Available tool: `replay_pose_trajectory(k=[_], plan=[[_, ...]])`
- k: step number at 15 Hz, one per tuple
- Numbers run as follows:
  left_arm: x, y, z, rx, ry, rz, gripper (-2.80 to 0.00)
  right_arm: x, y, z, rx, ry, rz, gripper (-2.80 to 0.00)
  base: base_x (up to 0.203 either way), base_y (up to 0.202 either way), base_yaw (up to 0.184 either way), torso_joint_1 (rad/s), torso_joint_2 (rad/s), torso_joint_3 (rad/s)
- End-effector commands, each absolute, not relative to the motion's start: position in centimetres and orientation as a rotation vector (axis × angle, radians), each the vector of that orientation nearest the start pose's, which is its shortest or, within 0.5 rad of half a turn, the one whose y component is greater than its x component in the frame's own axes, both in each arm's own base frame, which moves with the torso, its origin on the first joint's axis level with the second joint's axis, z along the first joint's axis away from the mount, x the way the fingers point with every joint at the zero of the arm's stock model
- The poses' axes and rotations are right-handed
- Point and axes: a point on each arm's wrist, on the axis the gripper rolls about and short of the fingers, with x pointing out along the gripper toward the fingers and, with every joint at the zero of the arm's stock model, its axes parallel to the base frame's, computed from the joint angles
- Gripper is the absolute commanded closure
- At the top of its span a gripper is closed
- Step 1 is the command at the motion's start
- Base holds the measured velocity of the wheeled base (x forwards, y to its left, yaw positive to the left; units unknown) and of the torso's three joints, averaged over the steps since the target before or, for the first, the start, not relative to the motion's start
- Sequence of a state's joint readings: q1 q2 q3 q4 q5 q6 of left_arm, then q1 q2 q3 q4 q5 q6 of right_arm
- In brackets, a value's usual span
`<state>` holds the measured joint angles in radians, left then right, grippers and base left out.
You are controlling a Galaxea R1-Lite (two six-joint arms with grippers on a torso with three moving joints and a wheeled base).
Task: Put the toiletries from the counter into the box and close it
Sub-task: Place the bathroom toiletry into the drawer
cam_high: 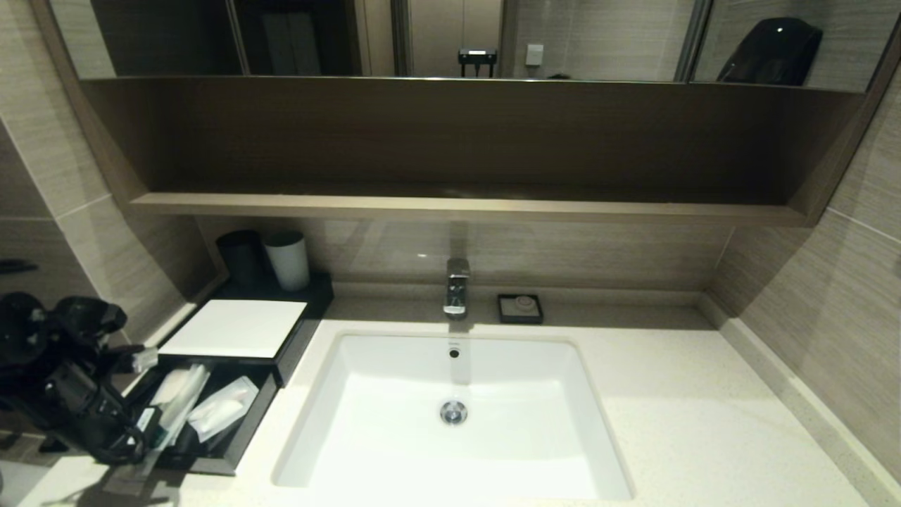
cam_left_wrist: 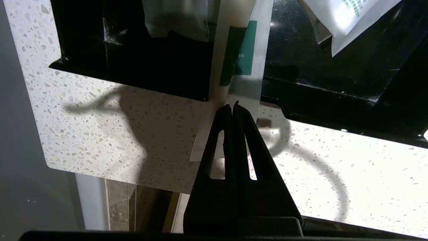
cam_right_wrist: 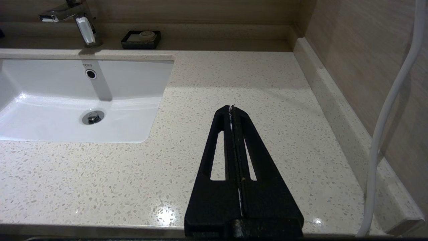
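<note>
The black box has a white top panel (cam_high: 236,327), and its drawer (cam_high: 243,433) is pulled out toward me at the counter's (cam_high: 669,394) left end. Two clear-wrapped packets (cam_high: 224,408) (cam_high: 179,394) lie inside the drawer. A third packet with a teal label (cam_left_wrist: 242,50) (cam_high: 149,422) lies across the drawer's front wall, its end sticking out onto the counter. My left gripper (cam_left_wrist: 233,105) (cam_high: 137,440) is shut, its tips pinching that packet's outer end. My right gripper (cam_right_wrist: 231,107) is shut above the counter right of the sink (cam_right_wrist: 40,127).
A black cup (cam_high: 243,257) and a white cup (cam_high: 287,260) stand behind the box. The faucet (cam_high: 456,285) and a small black soap dish (cam_high: 520,308) sit at the back wall. A wooden shelf (cam_high: 457,205) overhangs. The counter's front corner (cam_left_wrist: 50,164) lies close to my left gripper.
</note>
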<state>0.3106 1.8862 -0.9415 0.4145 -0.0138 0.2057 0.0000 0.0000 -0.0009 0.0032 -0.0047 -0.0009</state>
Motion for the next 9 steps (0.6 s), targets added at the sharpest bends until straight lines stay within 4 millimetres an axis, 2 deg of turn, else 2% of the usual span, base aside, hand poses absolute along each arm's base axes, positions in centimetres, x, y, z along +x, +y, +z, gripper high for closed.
replay_pose_trajectory(k=[1, 9], plan=[[26.69, 8.56, 8.43, -0.05, 1.363, 0.109, 0.0, -2.29, -0.01, 7.56, -0.001, 0.002, -0.003, 0.0, 0.0, 0.0, 0.0, 0.0, 0.0, 0.0], [27.61, 8.84, 8.59, -0.051, 1.336, 0.114, 0.0, -2.29, -0.01, 7.56, -0.001, 0.002, -0.005, 0.0, 0.0, 0.0, 0.0, 0.0, 0.0, 0.0]])
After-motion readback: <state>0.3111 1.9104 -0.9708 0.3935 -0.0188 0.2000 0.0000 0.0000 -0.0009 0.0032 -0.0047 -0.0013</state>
